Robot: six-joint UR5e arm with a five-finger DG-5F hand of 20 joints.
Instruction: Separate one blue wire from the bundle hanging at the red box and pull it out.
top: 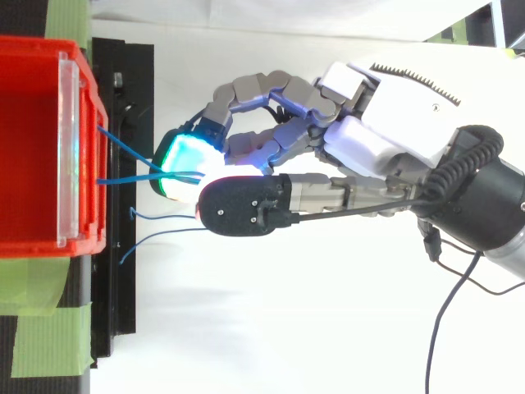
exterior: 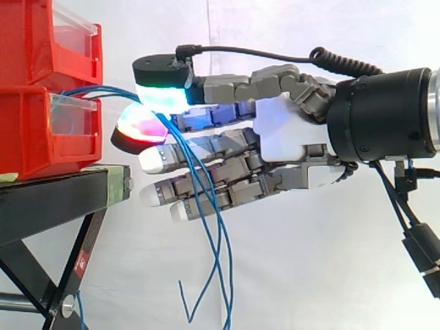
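Hand (exterior: 295, 130) clamped: I see two glowing rounded pads pinching thin blue wires (top: 123, 179) beside the glossy red plastic bin (exterior: 41, 130).

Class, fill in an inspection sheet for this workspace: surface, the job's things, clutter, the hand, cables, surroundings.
Surface: black stand with green tape at its edge; it carries the stacked red bins.
Job's things: blue wires leave the lower bin's front and hang down past the hand.
Clutter: nothing seen.
Hand: comes in from the right; two glowing pads pinch the blue wires near the bin, other fingers straight.
Cables: the blue wires, their ends hanging free.
Surroundings: white curtain.
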